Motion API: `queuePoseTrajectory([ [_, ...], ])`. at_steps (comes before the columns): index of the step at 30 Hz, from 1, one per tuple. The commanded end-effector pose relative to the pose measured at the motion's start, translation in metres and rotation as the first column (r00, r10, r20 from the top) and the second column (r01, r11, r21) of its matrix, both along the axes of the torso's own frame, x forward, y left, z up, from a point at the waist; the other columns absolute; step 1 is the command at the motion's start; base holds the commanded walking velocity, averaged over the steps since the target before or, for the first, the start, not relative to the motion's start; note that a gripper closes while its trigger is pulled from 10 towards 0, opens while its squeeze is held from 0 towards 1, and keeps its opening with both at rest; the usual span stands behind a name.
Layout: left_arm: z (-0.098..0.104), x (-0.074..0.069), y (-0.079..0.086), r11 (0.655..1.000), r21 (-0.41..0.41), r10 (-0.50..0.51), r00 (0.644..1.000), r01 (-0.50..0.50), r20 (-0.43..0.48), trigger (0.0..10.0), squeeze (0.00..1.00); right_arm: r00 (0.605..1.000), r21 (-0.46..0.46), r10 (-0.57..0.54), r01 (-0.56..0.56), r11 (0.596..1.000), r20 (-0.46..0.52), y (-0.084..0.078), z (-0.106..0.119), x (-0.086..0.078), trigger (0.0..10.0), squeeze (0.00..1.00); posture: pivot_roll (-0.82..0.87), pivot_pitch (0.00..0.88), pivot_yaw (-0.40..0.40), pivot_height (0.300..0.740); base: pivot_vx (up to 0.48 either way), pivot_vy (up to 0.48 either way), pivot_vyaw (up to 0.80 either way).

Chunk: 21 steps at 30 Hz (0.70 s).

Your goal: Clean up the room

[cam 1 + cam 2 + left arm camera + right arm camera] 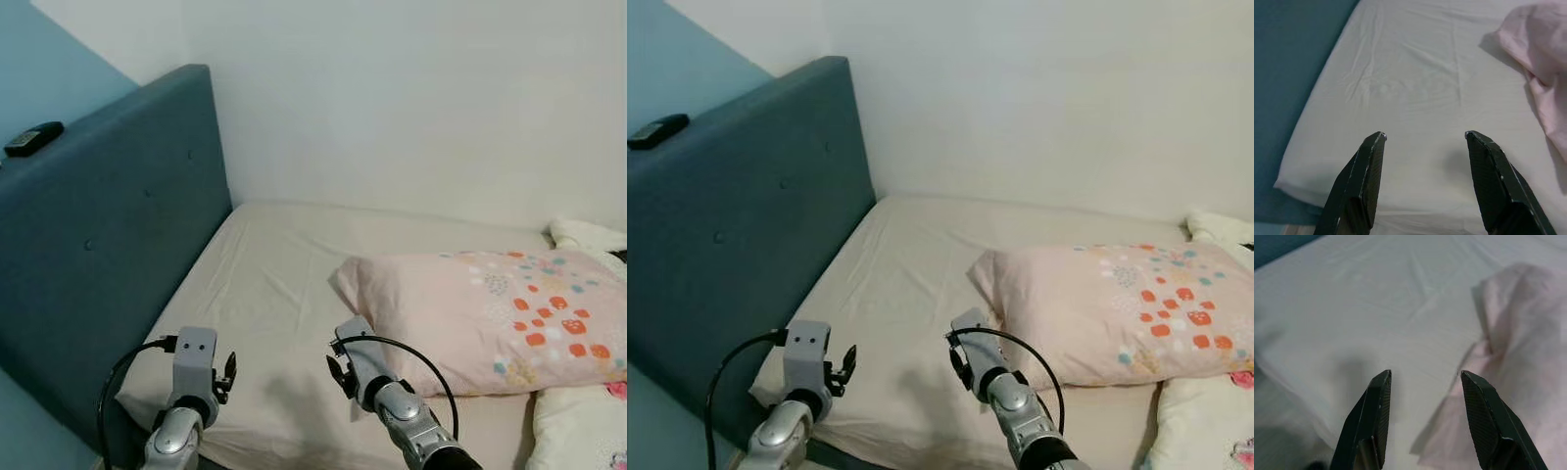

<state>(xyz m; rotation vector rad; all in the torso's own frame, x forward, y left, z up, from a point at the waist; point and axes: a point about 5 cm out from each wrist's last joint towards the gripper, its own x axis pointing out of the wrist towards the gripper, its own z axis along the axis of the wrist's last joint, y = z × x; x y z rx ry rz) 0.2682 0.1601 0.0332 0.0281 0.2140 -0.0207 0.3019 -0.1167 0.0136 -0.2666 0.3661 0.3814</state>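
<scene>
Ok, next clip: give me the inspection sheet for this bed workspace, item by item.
Surface: bed sheet, cream, lightly wrinkled.
Job's things: pink patterned pillow lying on the robot's right half of the bed.
Clutter: black remote on top of the blue headboard; white bedding at the right edge.
Grippers: left gripper and right gripper over the sheet, jaws open, empty.
Cables: black loops at both wrists.
Surroundings: white wall.

Matt, creased cotton-like sheet (274, 294), soft printed cloth pillow (490, 313), and a buttoned, matt upholstered fabric headboard (108, 225).
</scene>
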Motion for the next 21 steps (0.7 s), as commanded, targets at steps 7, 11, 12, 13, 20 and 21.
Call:
queuePoseTrajectory([
  [7, -0.0044, -0.0027, 0.0023, 1.000, 0.003, 0.001, 1.000, -0.001, -0.027, 10.0, 0.00, 1.000, 0.018, -0.002, 0.003, 1.000, -0.015, 0.0048, -0.0034, -0.0034, 10.0, 0.00, 0.03, 0.065, -0.009, 0.740, 0.000, 0.480, 0.00],
  [11, -0.0037, -0.0014, -0.0001, 1.000, 0.023, -0.013, 0.999, 0.014, -0.036, 10.0, 0.00, 1.000, 0.019, -0.001, 0.001, 1.000, -0.016, 0.0053, -0.0032, -0.0033, 10.0, 0.00, 0.03, 0.067, -0.010, 0.740, 0.000, -0.240, 0.00],
  [12, -0.0034, -0.0013, -0.0013, 1.000, 0.016, -0.016, 0.999, 0.016, -0.037, 10.0, 0.00, 1.000, 0.019, 0.000, 0.001, 1.000, -0.016, 0.0054, -0.0032, -0.0033, 10.0, 0.00, 0.03, 0.068, -0.011, 0.740, 0.000, -0.480, 0.00],
  [13, -0.0033, -0.0015, -0.0019, 1.000, 0.012, -0.016, 0.999, 0.017, -0.037, 10.0, 0.00, 1.000, 0.020, 0.000, 0.001, 1.000, -0.016, 0.0054, -0.0033, -0.0034, 10.0, 0.00, 0.03, 0.068, -0.011, 0.740, 0.000, -0.480, 0.00],
  [20, -0.0037, -0.0030, -0.0036, 1.000, 0.009, -0.026, 0.999, 0.027, -0.031, 10.0, 0.00, 1.000, 0.020, -0.001, 0.002, 1.000, -0.017, 0.0057, -0.0034, -0.0035, 10.0, 0.00, 0.03, 0.068, -0.011, 0.740, 0.000, -0.411, 0.00],
  [21, -0.0041, -0.0031, -0.0035, 1.000, 0.003, -0.022, 0.999, 0.022, -0.033, 10.0, 0.00, 1.000, 0.020, -0.001, 0.002, 1.000, -0.017, 0.0058, -0.0033, -0.0034, 10.0, 0.00, 0.03, 0.067, -0.011, 0.740, 0.000, 0.000, 0.00],
])
